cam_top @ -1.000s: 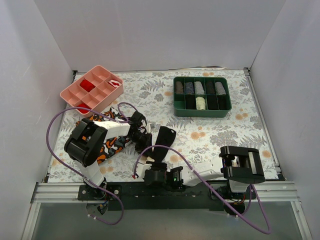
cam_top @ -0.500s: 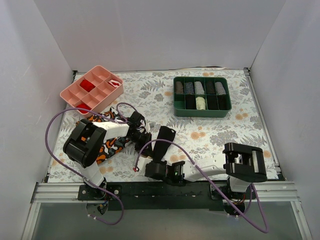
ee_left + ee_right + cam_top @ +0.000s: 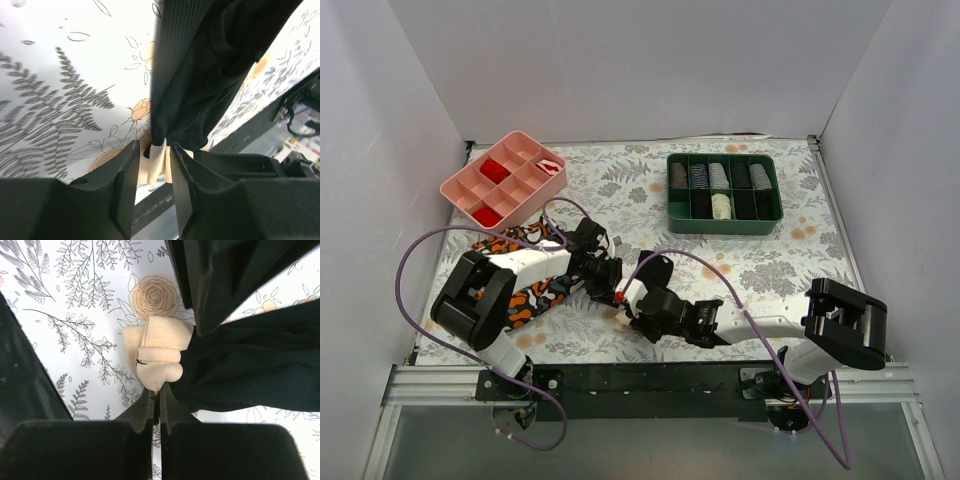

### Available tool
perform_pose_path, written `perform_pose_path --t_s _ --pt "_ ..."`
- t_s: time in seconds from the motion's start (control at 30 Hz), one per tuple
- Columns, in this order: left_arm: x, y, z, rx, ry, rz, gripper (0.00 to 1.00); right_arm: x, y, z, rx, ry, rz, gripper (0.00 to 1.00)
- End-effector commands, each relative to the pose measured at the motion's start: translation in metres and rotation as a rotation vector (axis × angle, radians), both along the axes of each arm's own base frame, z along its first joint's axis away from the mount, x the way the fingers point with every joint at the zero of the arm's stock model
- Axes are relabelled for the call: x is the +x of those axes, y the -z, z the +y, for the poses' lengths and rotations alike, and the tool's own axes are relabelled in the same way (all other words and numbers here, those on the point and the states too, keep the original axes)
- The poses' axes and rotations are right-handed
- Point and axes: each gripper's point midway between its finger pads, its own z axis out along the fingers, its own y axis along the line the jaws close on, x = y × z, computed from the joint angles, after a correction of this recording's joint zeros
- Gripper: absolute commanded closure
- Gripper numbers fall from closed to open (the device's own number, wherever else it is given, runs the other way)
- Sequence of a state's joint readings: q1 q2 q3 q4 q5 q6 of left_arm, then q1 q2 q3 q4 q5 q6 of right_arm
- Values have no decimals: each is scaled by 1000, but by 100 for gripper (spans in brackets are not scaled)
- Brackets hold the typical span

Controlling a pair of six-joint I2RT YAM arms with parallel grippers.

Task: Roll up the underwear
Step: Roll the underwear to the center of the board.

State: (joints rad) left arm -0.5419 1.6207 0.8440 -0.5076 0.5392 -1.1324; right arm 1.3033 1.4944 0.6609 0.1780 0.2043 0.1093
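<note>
— Changed since a second ago?
— Pinched the right gripper (image 3: 156,392) narrow on the cream waistband (image 3: 157,347) of the underwear (image 3: 654,268). Started opening the left gripper (image 3: 152,150) on that waistband, near the middle of the tabletop (image 3: 770,262).

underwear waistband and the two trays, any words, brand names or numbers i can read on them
No text can be read in any view.
underwear waistband: only a tiny black mark, too small to tell whether it is print.
pink tray: no lettering visible.
green tray: no lettering visible.
table cover: floral print only, no words.
</note>
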Motion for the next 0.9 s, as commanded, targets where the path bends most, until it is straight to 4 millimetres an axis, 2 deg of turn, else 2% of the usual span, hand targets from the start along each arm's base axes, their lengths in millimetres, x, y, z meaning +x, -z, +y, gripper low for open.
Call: perform_pose_path --t_s 0.0,0.07,0.1,0.13,0.27,0.3,0.37,0.4,0.43,0.5,0.53,0.6,0.63,0.7,0.87 --pt "19 -15 8 31 -76 -107 69 -17 -5 4 136 -1 204 99" --pt "21 -19 11 41 -98 -129 66 -13 -8 4 178 28 257 99" --pt "22 -21 12 41 -108 -139 66 -18 -9 4 194 2 297 99" --pt "23 -21 15 49 -122 -150 66 -11 -10 3 209 23 317 99" --pt "22 -31 17 10 -157 -211 61 -8 -14 2 265 38 419 99" --pt "21 -33 16 -1 -160 -219 60 -12 -17 4 280 13 451 99" --pt "21 -38 14 -37 -175 -247 58 -5 -19 0 307 52 502 99" --pt "17 -39 16 -56 -180 -256 57 -9 -22 -1 324 28 538 99" --pt "16 -40 15 -72 -189 -261 56 -1 -26 -2 352 41 556 99" --pt "13 -47 11 -128 -190 -281 53 -4 -29 -6 379 49 632 99" --pt "13 -50 9 -145 -194 -284 52 4 -33 -8 406 58 646 99" --pt "12 -57 5 -180 -196 -283 52 1 -34 -11 414 65 733 99" --pt "11 -60 5 -190 -196 -290 51 10 -36 -13 445 76 743 99" --pt "12 -60 4 -205 -207 -299 50 8 -36 -20 466 79 813 99" --pt "6 -58 3 -259 -224 -306 50 25 -30 -32 503 175 945 99"
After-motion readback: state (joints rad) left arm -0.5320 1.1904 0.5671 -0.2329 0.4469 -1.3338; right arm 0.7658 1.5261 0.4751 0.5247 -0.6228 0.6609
